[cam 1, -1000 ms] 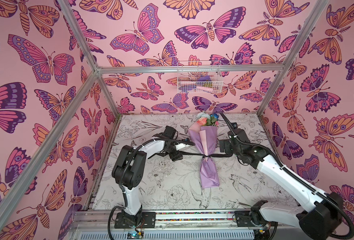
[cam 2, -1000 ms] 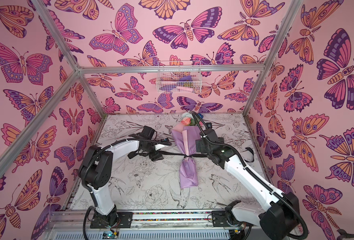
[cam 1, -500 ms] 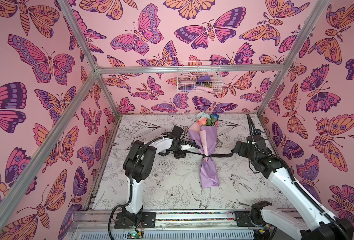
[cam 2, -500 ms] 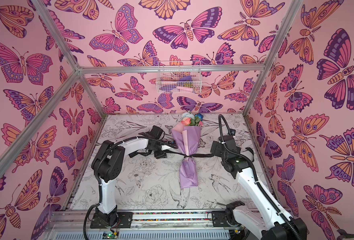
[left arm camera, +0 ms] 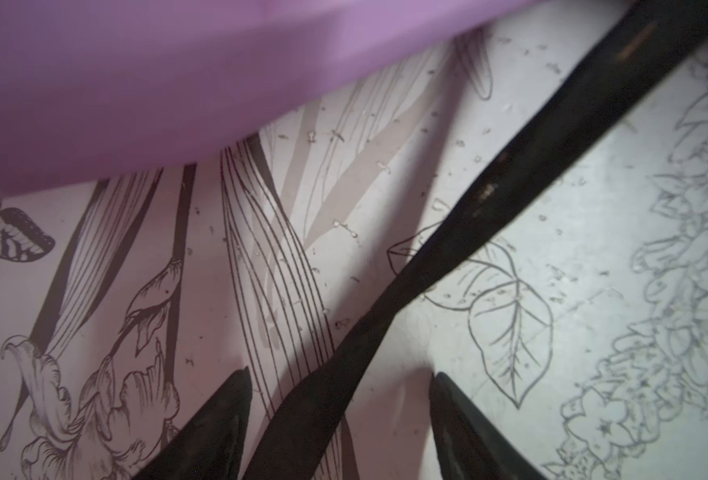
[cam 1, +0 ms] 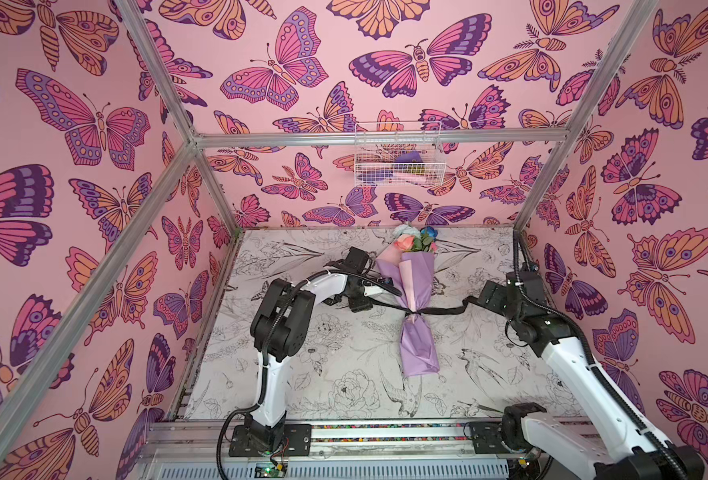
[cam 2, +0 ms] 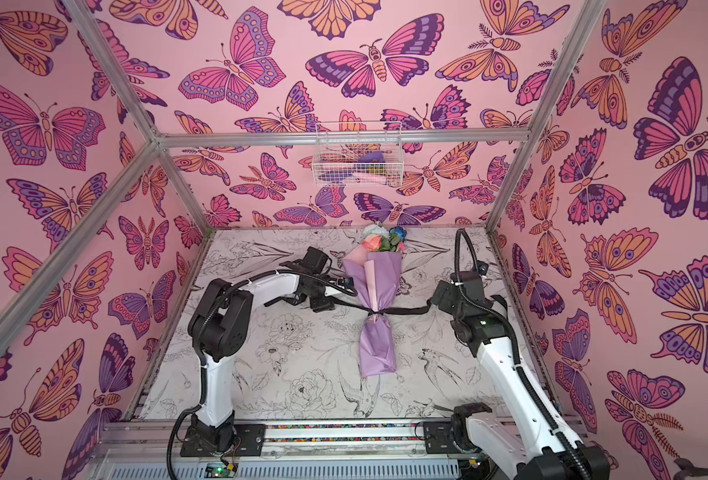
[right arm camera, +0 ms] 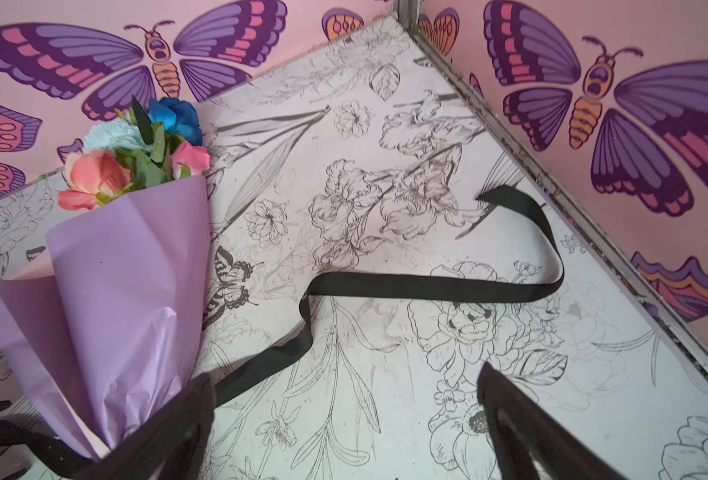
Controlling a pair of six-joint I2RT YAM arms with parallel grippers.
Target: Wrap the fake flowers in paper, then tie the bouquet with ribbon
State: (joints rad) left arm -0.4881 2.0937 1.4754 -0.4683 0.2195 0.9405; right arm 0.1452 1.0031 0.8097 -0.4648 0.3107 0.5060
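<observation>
The bouquet of fake flowers (cam 1: 416, 282) (cam 2: 379, 282) lies mid-table in lilac paper, its peach and blue blooms (right arm camera: 136, 153) toward the back wall. A black ribbon (cam 1: 443, 311) is knotted around its waist, and its ends run out to both sides. My left gripper (cam 1: 360, 303) (left arm camera: 339, 376) sits just left of the wrap and is open. The ribbon's left end (left arm camera: 489, 208) runs loose between its fingers, beside the lilac paper (left arm camera: 177, 83). My right gripper (cam 1: 479, 299) (right arm camera: 344, 376) is open to the right of the bouquet, with only table between its fingers. The ribbon's right end (right arm camera: 427, 286) curls ahead of it.
A white wire basket (cam 1: 398, 156) hangs on the back wall above the table. Butterfly-print walls and aluminium posts (cam 1: 539, 183) close in the flower-print table (cam 1: 323, 365) on three sides. Both arm bases stand on the front rail (cam 1: 385, 434).
The right gripper has drawn back to the right, away from the bouquet. The left arm has swung inward, bringing its gripper slightly closer to the wrap.
</observation>
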